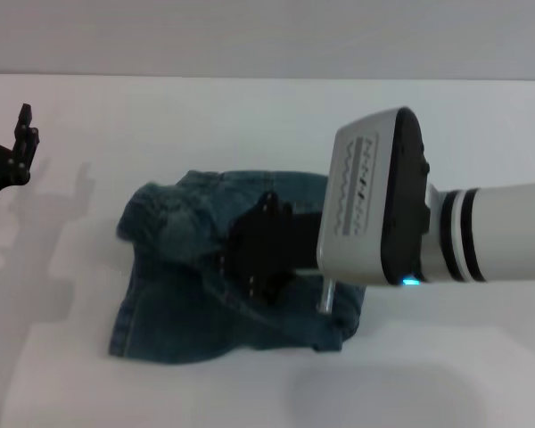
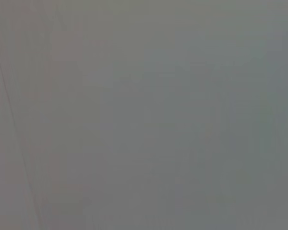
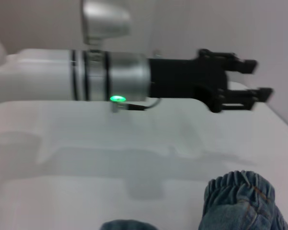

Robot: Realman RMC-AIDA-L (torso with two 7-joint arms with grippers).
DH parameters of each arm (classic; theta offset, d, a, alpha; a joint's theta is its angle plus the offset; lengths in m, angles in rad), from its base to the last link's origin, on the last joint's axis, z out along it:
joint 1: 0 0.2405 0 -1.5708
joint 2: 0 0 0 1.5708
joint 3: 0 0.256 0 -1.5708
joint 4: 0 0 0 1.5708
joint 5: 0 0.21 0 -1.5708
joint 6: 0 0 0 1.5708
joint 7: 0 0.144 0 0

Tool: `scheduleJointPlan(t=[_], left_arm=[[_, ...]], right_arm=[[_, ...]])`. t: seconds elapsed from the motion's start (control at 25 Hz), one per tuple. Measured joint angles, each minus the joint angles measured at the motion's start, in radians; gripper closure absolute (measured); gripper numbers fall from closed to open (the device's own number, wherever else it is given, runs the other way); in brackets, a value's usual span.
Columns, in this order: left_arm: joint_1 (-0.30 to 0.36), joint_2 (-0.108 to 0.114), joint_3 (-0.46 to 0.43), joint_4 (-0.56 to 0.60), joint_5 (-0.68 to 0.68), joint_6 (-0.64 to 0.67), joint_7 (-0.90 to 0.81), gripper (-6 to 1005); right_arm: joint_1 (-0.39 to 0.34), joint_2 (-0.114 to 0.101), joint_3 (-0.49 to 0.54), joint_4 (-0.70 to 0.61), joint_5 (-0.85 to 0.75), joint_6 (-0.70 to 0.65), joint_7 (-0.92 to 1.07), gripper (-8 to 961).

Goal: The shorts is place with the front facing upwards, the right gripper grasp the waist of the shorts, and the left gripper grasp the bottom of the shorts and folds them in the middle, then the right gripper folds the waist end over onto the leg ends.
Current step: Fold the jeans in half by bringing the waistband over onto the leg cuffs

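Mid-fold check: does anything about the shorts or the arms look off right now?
The shorts lie rumpled, not flat: the far-left corner is bunched up with ruffled fabric. The right hand sits over the middle of the denim. The left hand, fingers apart, is pulled away and holds nothing.

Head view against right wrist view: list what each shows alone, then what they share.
Head view only: the right gripper low over the folded denim shorts, and the shorts' whole outline. Right wrist view only: the left arm's green light and the ruffled elastic waistband. Shared: the left gripper, open and held off the cloth, the shorts and the white table.
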Motion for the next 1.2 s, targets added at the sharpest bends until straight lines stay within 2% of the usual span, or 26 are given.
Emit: scheduleJointPlan(t=[0.28,0.72,1.2], left_arm=[[-0.001,0.0,-0.001,0.0,-0.002,-0.008,0.0,383],[-0.007,-0.002,-0.001,0.0,-0.003,-0.027,0.0,383],[-0.018,-0.002,-0.001,0.0,-0.003,-0.041,0.0,382]], right_arm=[[-0.01,-0.002,-0.005,-0.045,-0.002,-0.165,-0.009,911],[0.056,-0.008,-0.005,0.101,0.004,-0.286,-0.005,896],[0.104,-0.006,0.005,0.202,0.009,-0.308,-0.001,879]])
